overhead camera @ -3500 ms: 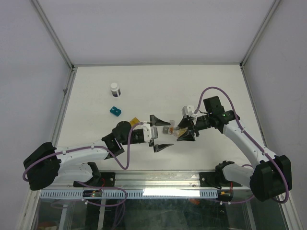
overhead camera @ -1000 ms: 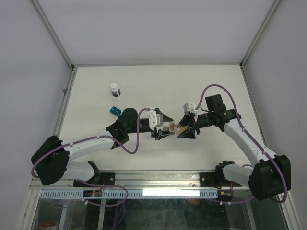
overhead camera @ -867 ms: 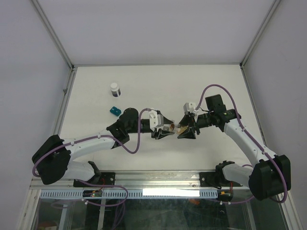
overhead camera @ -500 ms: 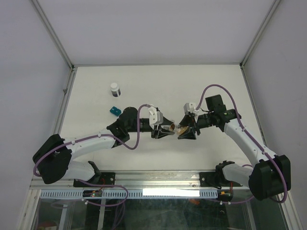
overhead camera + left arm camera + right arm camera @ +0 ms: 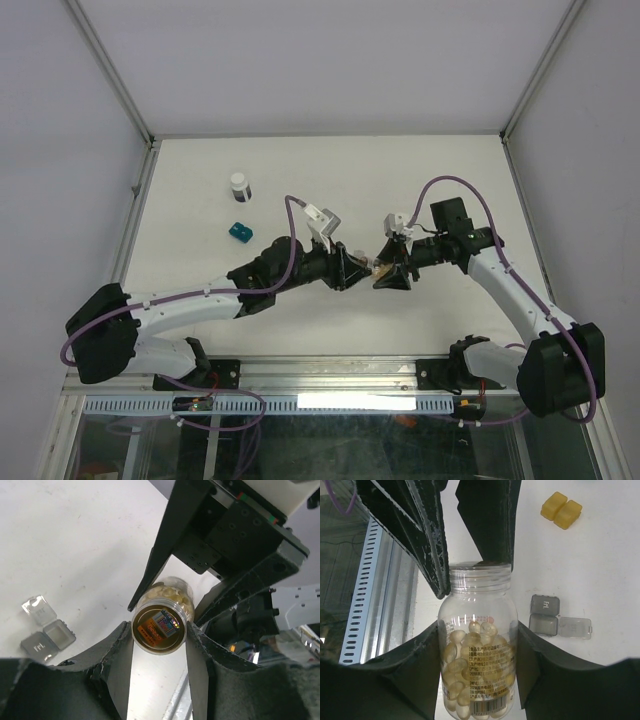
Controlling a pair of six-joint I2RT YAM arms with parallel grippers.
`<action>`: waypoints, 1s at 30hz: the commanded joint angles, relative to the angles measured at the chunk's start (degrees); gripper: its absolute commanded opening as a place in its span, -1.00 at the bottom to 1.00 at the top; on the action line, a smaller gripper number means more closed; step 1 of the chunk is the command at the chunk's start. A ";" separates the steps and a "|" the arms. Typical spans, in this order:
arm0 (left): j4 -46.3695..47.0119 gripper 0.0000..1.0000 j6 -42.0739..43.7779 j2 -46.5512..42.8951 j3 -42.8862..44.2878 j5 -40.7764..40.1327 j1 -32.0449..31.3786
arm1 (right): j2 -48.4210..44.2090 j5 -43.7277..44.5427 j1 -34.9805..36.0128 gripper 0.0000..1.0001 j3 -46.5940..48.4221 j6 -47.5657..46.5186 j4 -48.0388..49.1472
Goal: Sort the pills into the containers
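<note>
A clear pill bottle (image 5: 479, 650) full of pale yellow pills hangs above the table, and my right gripper (image 5: 479, 645) is shut on its body. My left gripper (image 5: 159, 630) meets it end-on, with both fingers pressed against the bottle's round neck end (image 5: 160, 625). In the top view the two grippers (image 5: 350, 270) (image 5: 385, 272) meet mid-table with the bottle (image 5: 378, 268) between them. The gray container (image 5: 545, 614) lies open on the table below, also visible from the left wrist (image 5: 47, 632). The amber-yellow container (image 5: 561, 510) lies farther off. The teal container (image 5: 239, 231) sits at the left.
A small dark bottle with a white cap (image 5: 239, 186) stands behind the teal container. A metal rail (image 5: 320, 375) runs along the table's near edge. White walls with metal posts (image 5: 140, 150) enclose the table at the back and both sides.
My left gripper has moved right to the bottle's neck end and narrowed onto it, and its wrist has turned over. The right arm and bottle have stayed put.
</note>
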 commanded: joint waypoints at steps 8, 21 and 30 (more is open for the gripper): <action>-1.59 0.42 -8.27 -2.25 3.35 -7.80 -2.08 | -0.44 -3.45 0.67 -1.00 2.59 -0.25 2.81; 1.58 0.98 27.55 -14.72 -5.66 -0.98 -1.77 | -0.37 -4.11 0.68 -1.00 2.49 -0.97 2.31; 13.91 0.98 42.44 -9.86 -7.13 24.54 7.23 | -0.30 -4.64 0.70 -1.00 2.41 -3.02 0.88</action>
